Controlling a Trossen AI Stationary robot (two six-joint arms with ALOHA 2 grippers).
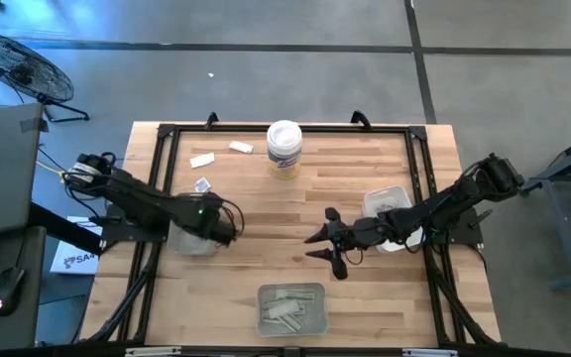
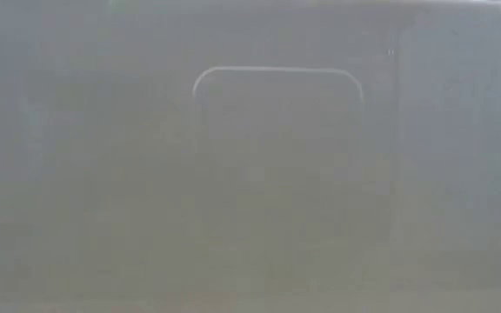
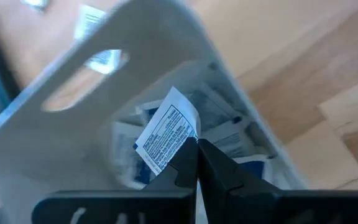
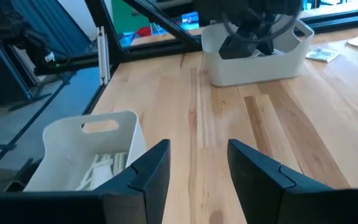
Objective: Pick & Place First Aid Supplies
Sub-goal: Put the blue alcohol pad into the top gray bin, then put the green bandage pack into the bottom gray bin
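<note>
White packet (image 3: pixel 166 134) pinched by one corner in clenched left gripper (image 3: pixel 196 163), long axis tilted, over tray (image 3: pixel 61 93), right gripper (image 4: pixel 197 163) released, empty

My wooden table (image 1: pixel 295 268) has three trays on it: one on my left (image 1: pixel 194 241), one on my right (image 1: pixel 386 203), one at the near edge (image 1: pixel 290 308). A white tub (image 1: pixel 284 149) stands by the far edge, with three loose packets (image 1: pixel 203 160) near it.
</note>
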